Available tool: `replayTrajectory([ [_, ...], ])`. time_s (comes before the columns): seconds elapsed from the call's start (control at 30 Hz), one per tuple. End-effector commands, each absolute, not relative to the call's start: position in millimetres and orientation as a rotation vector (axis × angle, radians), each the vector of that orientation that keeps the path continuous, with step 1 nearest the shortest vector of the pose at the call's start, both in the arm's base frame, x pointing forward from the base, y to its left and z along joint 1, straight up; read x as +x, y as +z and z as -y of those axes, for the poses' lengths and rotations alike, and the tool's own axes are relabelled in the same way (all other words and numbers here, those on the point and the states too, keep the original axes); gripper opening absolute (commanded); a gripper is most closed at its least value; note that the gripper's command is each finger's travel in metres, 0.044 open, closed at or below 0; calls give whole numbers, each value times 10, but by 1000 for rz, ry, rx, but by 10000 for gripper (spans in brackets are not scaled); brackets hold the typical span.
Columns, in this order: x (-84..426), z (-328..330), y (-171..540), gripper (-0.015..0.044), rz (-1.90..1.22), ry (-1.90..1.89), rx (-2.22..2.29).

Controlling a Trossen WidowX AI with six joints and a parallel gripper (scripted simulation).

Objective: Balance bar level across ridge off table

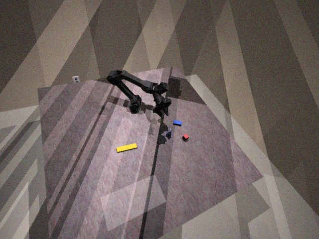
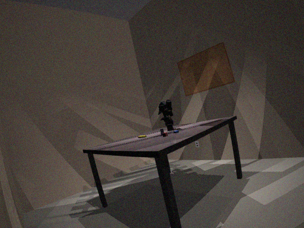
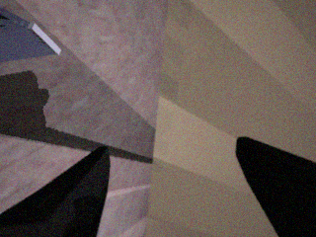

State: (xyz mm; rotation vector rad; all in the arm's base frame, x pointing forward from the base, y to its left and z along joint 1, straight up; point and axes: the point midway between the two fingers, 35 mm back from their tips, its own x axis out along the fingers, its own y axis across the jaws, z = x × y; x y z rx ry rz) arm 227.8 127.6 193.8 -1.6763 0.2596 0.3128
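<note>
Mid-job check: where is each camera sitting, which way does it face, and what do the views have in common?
Top: high above, looking down at the table; whole arm shows, plus bar and ridge.
Exterior: low, off a table corner, facing the arm against the walls.
Wrist: behind the gripper, looking past both open jaws at the table edge.
Shared: top and wrist both catch the ridge.

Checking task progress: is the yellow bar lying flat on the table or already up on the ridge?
Flat on the table. The yellow bar lies apart from the ridge, untouched by the open gripper.
</note>
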Motion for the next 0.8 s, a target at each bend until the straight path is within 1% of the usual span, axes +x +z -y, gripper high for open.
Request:
replayTrajectory([
  [0.0, 2376, -1242, 1956, 315, -308, 332, -1712],
  [0.77, 2863, -788, 1811, 315, -655, 493, -1826],
])
